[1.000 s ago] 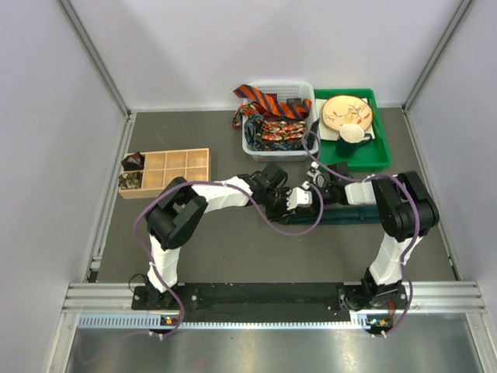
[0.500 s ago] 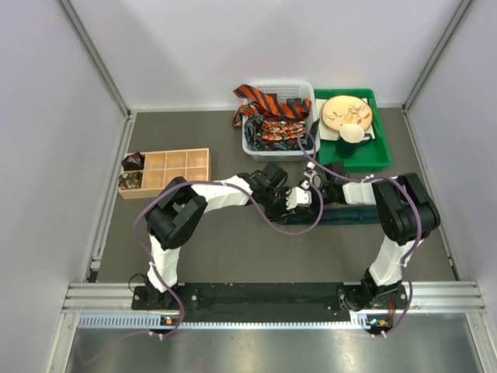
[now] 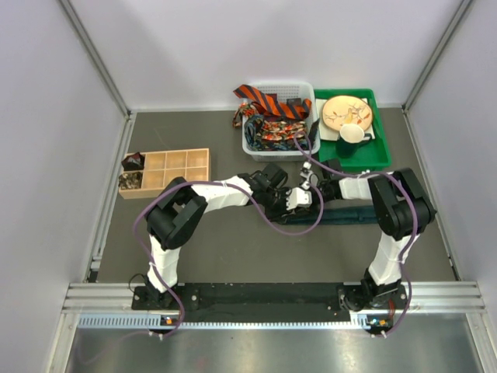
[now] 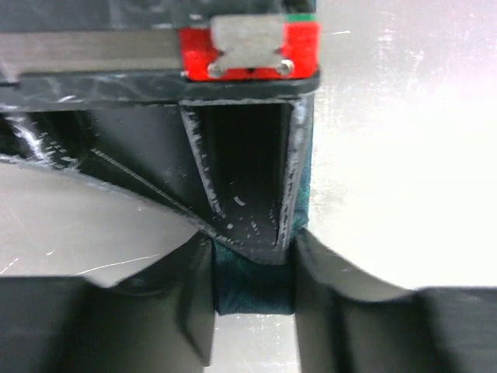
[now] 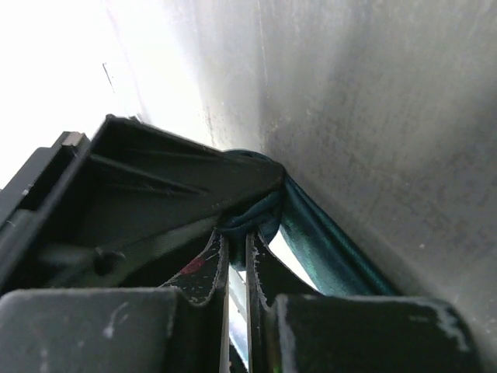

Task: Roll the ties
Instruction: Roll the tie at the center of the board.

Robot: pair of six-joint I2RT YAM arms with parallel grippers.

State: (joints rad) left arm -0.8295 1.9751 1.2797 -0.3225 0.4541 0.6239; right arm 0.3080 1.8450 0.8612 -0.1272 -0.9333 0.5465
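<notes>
The dark teal tie [image 3: 353, 215] lies as a long strip on the table, right of centre. My left gripper [image 3: 299, 199] holds its folded end: in the left wrist view the teal tie [image 4: 252, 284] fills the gap between the fingers of the left gripper [image 4: 252, 311]. My right gripper [image 3: 309, 181] meets it tip to tip. In the right wrist view the right gripper [image 5: 237, 239] is shut, with a fold of the teal tie [image 5: 318, 233] pinched at its tips. An orange-and-black striped tie [image 3: 260, 97] and dark red-patterned ties [image 3: 276, 132] fill the white basket [image 3: 247, 141].
A green tray [image 3: 380, 159] at the back right carries a tan plate [image 3: 347, 111] and a dark green mug [image 3: 353, 138]. A wooden compartment box [image 3: 167, 172] sits at the left with something dark in its left cells. Purple cables loop around both arms.
The right gripper has shifted slightly up and left towards the left gripper and has closed on the tie. The left arm has stayed put.
</notes>
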